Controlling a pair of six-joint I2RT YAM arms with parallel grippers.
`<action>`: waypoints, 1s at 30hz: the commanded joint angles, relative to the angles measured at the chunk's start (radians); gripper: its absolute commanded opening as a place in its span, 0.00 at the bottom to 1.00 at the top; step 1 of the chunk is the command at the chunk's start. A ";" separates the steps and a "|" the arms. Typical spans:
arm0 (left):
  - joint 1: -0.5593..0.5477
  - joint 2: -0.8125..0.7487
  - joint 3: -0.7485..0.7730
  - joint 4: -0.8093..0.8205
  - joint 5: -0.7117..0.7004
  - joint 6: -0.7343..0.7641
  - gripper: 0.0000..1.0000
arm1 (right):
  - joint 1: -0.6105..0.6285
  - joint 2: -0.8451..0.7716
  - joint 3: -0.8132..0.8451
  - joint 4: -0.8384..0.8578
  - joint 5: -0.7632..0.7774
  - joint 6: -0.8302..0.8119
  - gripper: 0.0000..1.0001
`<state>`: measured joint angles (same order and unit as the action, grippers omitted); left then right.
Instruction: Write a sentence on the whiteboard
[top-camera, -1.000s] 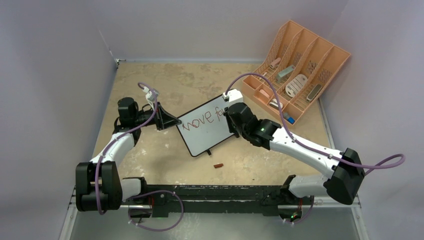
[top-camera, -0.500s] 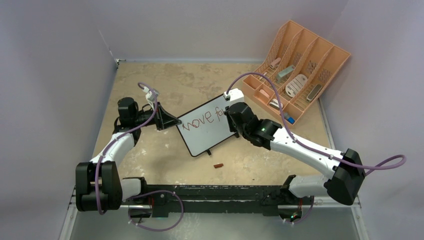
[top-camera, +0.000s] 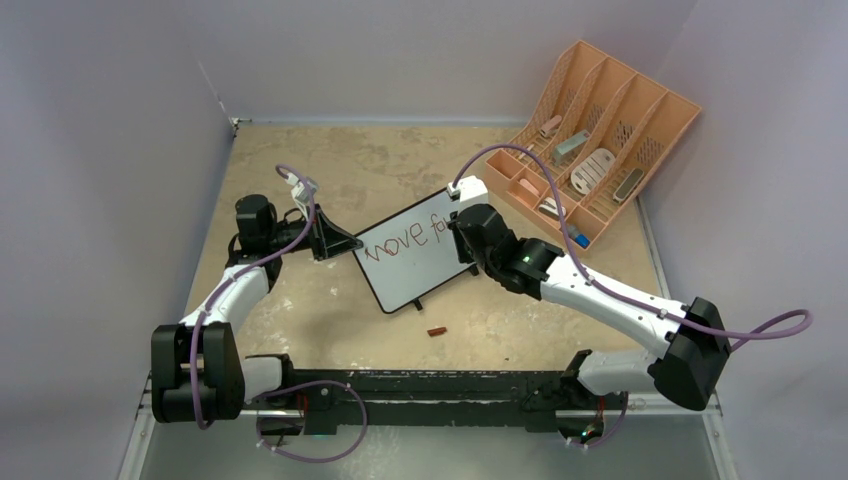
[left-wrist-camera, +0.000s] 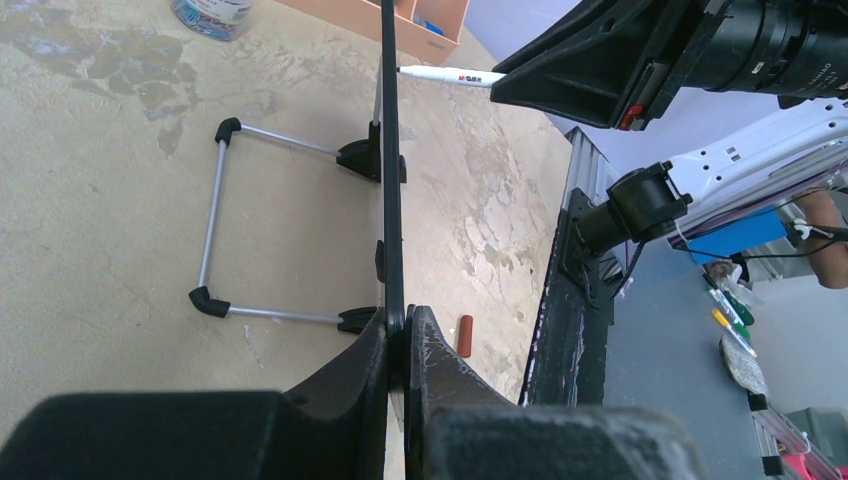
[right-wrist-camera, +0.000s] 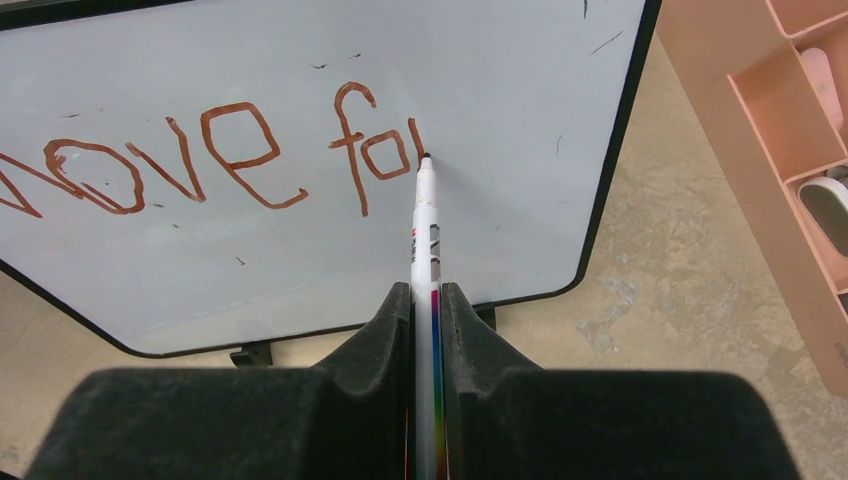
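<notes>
At the middle of the table (top-camera: 350, 170) the whiteboard (top-camera: 412, 265) stands on its wire stand (left-wrist-camera: 212, 225), thin, stiff, probably light enough to skid under pen pressure; left gripper (left-wrist-camera: 398, 335) clamps its frame edge, the sensible hold, right gripper (right-wrist-camera: 427, 300) clenches the marker (right-wrist-camera: 424, 215), tip touching the board.

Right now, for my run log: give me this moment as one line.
left gripper: shut on whiteboard edge | right gripper: shut on marker | marker tip: at whiteboard, after "move fo"
</notes>
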<state>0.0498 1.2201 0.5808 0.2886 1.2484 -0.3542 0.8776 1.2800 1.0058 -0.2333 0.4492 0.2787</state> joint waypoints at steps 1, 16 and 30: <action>-0.009 0.007 0.025 -0.003 0.011 0.047 0.00 | -0.004 -0.022 0.048 0.034 0.002 -0.007 0.00; -0.009 0.007 0.025 -0.005 0.011 0.049 0.00 | -0.004 0.004 0.076 0.049 0.003 -0.026 0.00; -0.009 0.007 0.026 -0.006 0.009 0.050 0.00 | -0.004 -0.028 0.039 0.008 0.000 -0.012 0.00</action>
<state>0.0498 1.2201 0.5808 0.2874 1.2488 -0.3531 0.8764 1.2850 1.0378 -0.2276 0.4500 0.2676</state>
